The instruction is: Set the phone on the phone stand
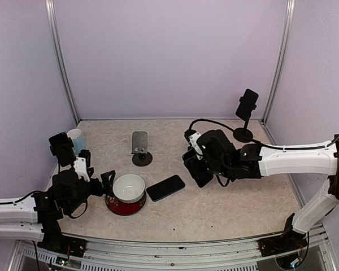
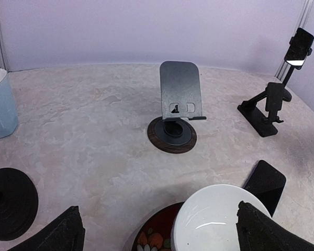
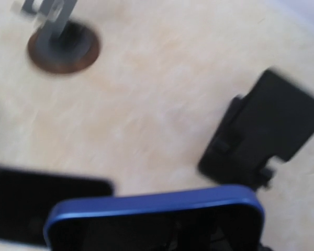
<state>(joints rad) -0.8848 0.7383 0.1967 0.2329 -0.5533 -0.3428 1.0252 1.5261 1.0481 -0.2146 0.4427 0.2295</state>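
The grey phone stand (image 1: 140, 148) stands upright on a round dark base at mid-table; it also shows in the left wrist view (image 2: 180, 99) and blurred in the right wrist view (image 3: 63, 44). My right gripper (image 1: 196, 167) is shut on a blue-edged phone (image 3: 154, 212) held above the table, right of the stand; the phone hides the fingers (image 3: 154, 232). A second dark phone (image 1: 165, 188) lies flat on the table (image 2: 265, 183) (image 3: 39, 204). My left gripper (image 1: 104, 183) (image 2: 162, 235) is open and empty at the bowl.
A white bowl (image 1: 129, 187) sits on a red floral plate (image 1: 124, 204) beside my left fingers. A black folding holder (image 2: 264, 110) (image 3: 267, 136) stands near the right gripper. A light blue cup (image 1: 74, 138) and clamp mounts (image 1: 61, 145) (image 1: 247, 104) stand at the sides.
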